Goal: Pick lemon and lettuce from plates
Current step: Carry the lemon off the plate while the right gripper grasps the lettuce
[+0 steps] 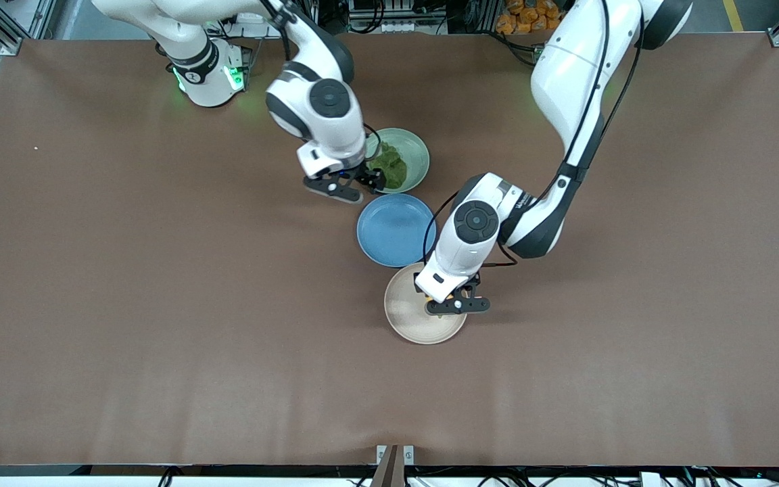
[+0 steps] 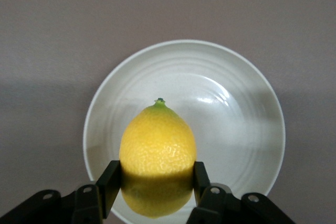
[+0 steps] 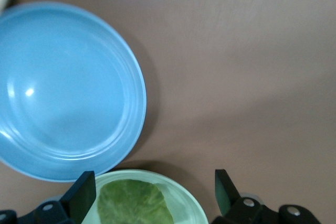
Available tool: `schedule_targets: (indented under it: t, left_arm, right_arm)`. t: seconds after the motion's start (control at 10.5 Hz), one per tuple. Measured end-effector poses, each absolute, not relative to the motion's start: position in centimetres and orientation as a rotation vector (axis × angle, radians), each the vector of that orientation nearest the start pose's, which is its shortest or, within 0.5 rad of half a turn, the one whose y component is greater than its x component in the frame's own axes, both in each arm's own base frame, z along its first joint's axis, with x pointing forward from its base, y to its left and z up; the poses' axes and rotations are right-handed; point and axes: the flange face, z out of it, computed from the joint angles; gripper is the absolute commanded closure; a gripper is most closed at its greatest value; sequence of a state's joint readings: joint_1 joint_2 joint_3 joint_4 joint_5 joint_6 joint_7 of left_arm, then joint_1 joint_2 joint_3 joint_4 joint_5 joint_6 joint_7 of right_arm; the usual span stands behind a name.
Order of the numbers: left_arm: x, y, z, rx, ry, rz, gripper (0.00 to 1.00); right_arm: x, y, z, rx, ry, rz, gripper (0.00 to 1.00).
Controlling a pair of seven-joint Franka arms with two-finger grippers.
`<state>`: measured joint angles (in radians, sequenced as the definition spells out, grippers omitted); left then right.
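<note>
My left gripper (image 1: 457, 304) is down over the beige plate (image 1: 406, 314). In the left wrist view the left gripper (image 2: 157, 179) is shut on the yellow lemon (image 2: 157, 145), with both fingers pressed to its sides over that plate (image 2: 236, 129). I cannot tell whether the lemon still rests on the plate. My right gripper (image 1: 362, 182) is well above the rim of the mint green plate (image 1: 416, 152), beside the dark green lettuce (image 1: 389, 169). In the right wrist view the right gripper (image 3: 153, 192) is open and empty over the lettuce (image 3: 134, 205) on the mint plate (image 3: 184, 195).
An empty blue plate (image 1: 396, 230) lies between the mint and beige plates, close to both; it also shows in the right wrist view (image 3: 63, 93). Bare brown tabletop (image 1: 159, 304) spreads all around the three plates.
</note>
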<state>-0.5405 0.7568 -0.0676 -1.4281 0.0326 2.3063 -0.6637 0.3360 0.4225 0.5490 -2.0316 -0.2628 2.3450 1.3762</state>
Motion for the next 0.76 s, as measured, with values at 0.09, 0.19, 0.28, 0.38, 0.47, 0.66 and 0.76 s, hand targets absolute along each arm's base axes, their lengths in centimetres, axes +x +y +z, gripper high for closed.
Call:
schedule_targets:
  t: [0.09,0.19,0.28,0.38,0.47,0.66,0.76]
  left_arm:
    - [61.6,-40.7,28.3,-3.217,-0.102,-0.141,1.0]
    - [62.4,-39.1,31.3,-3.204,-0.123,-0.15,1.0]
    - [63.5,-36.4,34.0,-3.193,-0.117,-0.159,1.0]
    - [64.7,-33.2,35.8,-3.182,-0.077,-0.151,1.0]
    - [65.8,-30.2,36.4,-3.171,-0.041,-0.135,1.0]
    - [67.6,-24.3,34.7,-3.149,0.027,-0.077,1.0]
    - [68.3,-21.6,33.0,-3.139,0.027,-0.035,1.0]
  right_arm:
    - [37.2,46.1,24.1,-3.123,0.535,0.063,0.0]
    - [36.1,46.9,22.4,-3.133,0.54,0.064,0.0]
    - [35.2,47.4,21.2,-3.141,0.548,0.064,0.0]
    - [34.3,48.0,20.6,-3.145,0.557,0.066,0.0]
    - [33.5,48.6,20.3,-3.141,0.559,0.073,0.0]
    - [32.1,49.7,20.5,-3.13,0.56,0.087,0.0]
    - [31.4,50.2,20.6,-3.128,0.554,0.093,0.0]
